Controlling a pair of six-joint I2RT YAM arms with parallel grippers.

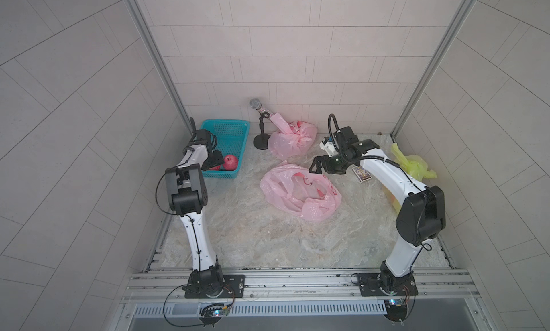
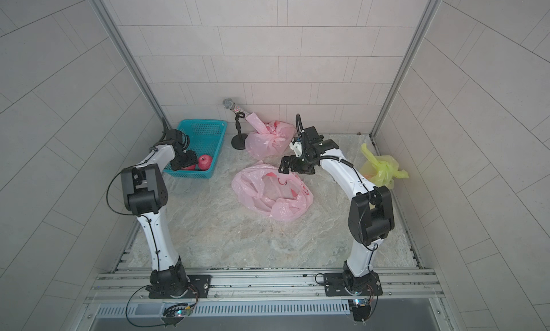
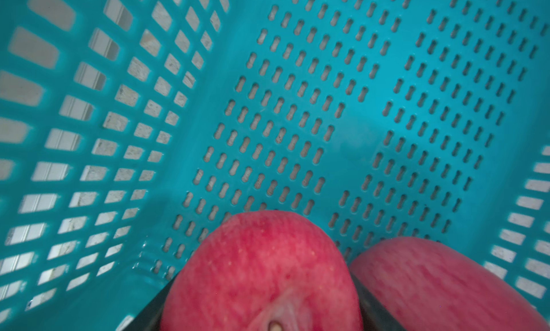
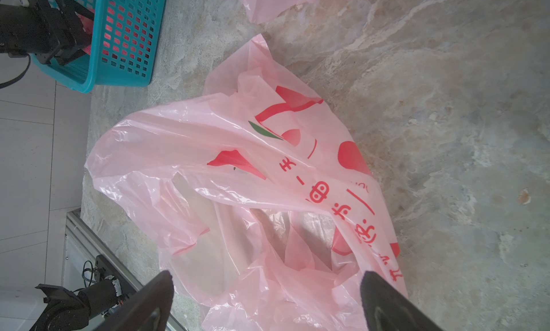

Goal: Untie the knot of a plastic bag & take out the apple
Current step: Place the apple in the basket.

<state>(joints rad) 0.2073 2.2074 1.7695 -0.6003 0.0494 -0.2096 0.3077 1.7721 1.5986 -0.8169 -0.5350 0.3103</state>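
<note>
Left pincer [image 1: 214, 163] clasping apple [image 3: 262, 270] inside basket [image 1: 243, 145], right pincer [image 4: 268, 282] spread wide, arm bent over pink bag [image 1: 297, 195].

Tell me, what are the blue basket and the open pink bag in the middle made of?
The basket looks like hard moulded plastic, teal and slightly glossy: even slots and square holes run through its floor and walls. The pink bag looks like thin plastic film, shiny and half see-through: it crumples into soft folds with bright glints.

Left claw [image 1: 213, 162] covers an apple [image 1: 215, 167] in the teal basket [image 1: 225, 122], beside a second apple [image 1: 231, 162].
</note>
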